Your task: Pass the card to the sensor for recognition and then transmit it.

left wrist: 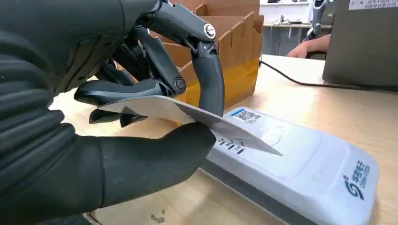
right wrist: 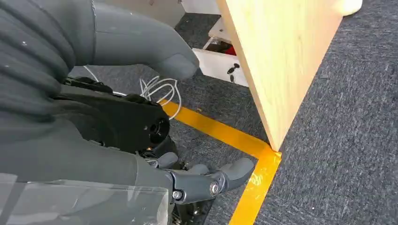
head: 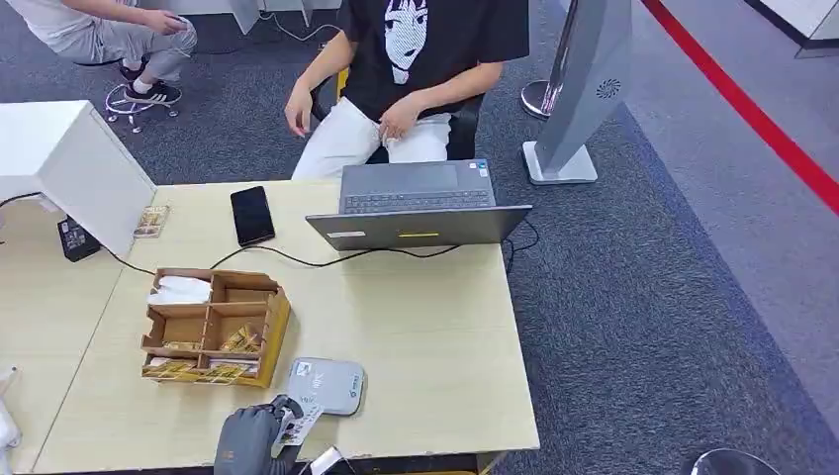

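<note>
Your left hand [left wrist: 141, 93] lower centre, pinching a thin flat card [left wrist: 187, 115] above the glossy rounded sensor [left wrist: 300, 164]; right hand [right wrist: 141, 140] empty, fingers apart.

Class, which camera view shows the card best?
The left wrist view: the card is large there, pinched by the left hand over the sensor. The head view shows it tiny; the right wrist view faces the floor.

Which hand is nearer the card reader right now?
Left. The left hand holds the card just over the near end of the card reader on the table. The right hand hangs beside the table, above the floor.
</note>
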Robot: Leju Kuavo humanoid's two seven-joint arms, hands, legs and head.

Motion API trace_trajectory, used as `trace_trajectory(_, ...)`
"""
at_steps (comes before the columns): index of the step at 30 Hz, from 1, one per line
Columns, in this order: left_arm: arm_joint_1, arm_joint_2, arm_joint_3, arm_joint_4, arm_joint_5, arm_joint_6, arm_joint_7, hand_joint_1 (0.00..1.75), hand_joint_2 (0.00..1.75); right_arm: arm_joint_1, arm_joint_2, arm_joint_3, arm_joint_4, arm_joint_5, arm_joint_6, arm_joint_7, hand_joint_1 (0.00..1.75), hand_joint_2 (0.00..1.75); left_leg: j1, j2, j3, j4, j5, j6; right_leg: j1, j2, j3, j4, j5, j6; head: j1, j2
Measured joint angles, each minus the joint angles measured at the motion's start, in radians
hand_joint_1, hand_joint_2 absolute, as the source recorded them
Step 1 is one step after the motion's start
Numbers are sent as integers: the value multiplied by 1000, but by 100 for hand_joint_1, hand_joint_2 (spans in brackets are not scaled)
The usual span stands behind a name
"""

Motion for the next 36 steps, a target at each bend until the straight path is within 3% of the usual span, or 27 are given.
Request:
trace_trajectory(15,-32,-2,-13,35,7,22,-29,175,175,2,3,1,-1,7,-10,1,0,175,0,0,0,0,0,0,0,0,0,0,0,0,0,0)
trace_trajectory(19,-50,-9,-17,-29,-33,18,-48,175,175,3,8,3,-1,27,-8,7,0,175,0,0,0,0,0,0,0,0,0,0,0,0,0,0)
trace_trajectory(23,-90,-24,-17,-139,-103,-33,-49,175,175,4,8,17,-1,47,4,17,0,175,0,0,0,0,1,0,0,0,0,0,1,0,0,0)
trace_trajectory(28,-162,-44,20,-280,-107,-123,-48,175,175,4,8,36,0,65,18,21,0,175,0,0,0,0,1,1,0,0,1,0,1,0,0,0)
trace_trajectory(33,-173,-51,47,-333,-110,-134,-53,175,175,4,8,47,1,73,18,21,0,175,0,0,1,0,1,0,0,0,1,0,1,0,0,0)
trace_trajectory(36,-210,-49,65,-334,-175,-135,9,175,175,4,8,58,3,98,20,32,0,175,0,-1,-1,0,1,0,0,-1,0,0,1,0,0,0)
